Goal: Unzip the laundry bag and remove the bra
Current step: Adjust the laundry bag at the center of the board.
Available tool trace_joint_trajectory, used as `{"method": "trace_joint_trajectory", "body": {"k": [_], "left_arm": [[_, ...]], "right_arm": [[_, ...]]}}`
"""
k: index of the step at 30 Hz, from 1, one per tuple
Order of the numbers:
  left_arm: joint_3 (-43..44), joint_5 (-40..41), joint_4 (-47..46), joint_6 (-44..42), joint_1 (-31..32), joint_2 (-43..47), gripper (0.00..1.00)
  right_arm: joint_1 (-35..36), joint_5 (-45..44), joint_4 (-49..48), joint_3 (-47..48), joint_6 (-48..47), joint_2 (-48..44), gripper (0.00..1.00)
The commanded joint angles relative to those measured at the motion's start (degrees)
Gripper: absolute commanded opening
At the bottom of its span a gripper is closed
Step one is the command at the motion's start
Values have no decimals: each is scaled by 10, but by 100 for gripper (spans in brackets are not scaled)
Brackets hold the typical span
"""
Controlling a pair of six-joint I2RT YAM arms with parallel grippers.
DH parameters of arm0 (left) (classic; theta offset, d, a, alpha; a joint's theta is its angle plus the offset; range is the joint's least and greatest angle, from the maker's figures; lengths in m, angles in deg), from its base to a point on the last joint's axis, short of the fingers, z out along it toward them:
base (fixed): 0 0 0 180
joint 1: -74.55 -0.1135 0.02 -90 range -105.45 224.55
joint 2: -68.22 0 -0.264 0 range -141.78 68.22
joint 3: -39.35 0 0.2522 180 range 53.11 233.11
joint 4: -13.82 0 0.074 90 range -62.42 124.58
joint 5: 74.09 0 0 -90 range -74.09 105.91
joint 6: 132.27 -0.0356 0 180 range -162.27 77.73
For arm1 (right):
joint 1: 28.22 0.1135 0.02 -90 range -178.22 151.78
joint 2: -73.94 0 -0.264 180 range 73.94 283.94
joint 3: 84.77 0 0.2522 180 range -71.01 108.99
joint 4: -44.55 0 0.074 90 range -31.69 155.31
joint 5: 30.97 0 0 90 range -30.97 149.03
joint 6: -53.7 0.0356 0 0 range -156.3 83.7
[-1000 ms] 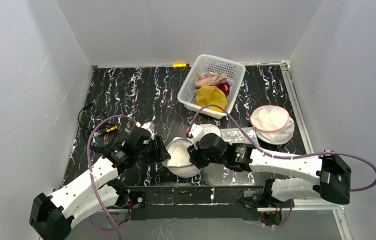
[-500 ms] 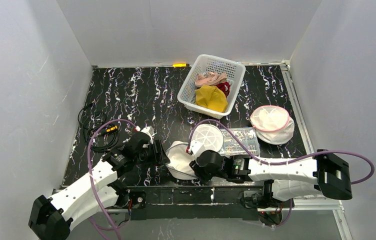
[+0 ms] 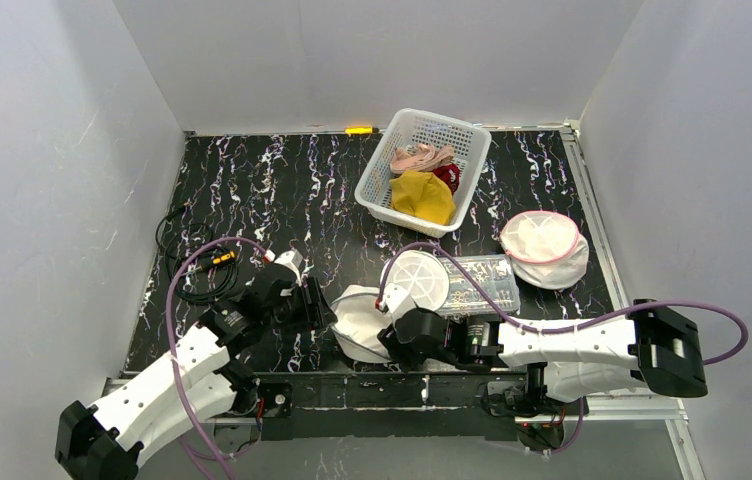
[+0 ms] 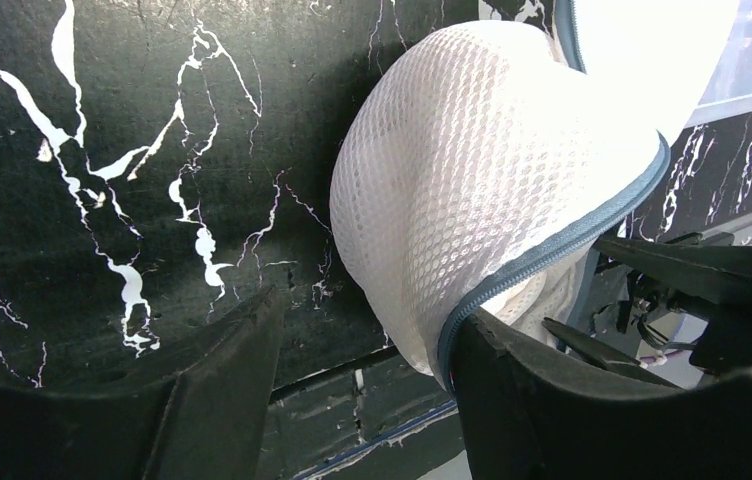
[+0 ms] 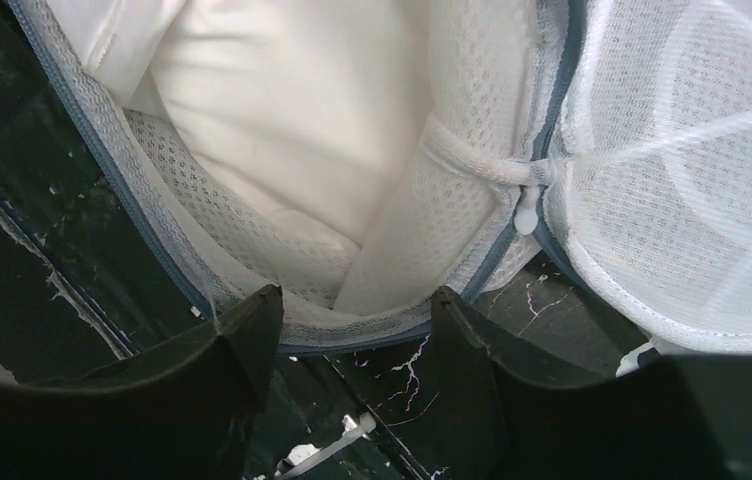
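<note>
One bag (image 3: 360, 322), unzipped, bra (image 5: 292, 110) inside, lying at near edge of table (image 3: 282, 190). Flanked by left gripper (image 3: 317, 308) and right gripper (image 3: 389, 340), both released, jaws spread at its rim.

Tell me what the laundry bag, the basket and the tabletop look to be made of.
Laundry bag: white mesh fabric, matt; honeycomb weave shows, with a grey-blue zip tape along its edge. Basket: white plastic, probably moulded; slotted walls, slight sheen. Tabletop: black with white veins, marble-look; likely a printed surface, though real stone cannot be ruled out.
</note>
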Motion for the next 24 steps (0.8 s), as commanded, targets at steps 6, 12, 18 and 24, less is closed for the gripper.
{"method": "trace_joint_trajectory", "body": {"k": [6,12,18,24], "left_arm": [[24,29,44,-9,-2,40,59],[28,9,6,-6,-2,52,64],[67,15,2,-30,-2,-12,60],[81,42,34,-61,-2,-46,36]], "right_arm": [[6,-34,-18,-11,25,-22,76],[6,-37,-27,-10,28,-28,79],[8,-27,-45,0,30,-30,78],[9,-19,-56,13,31,-28,76]]}}
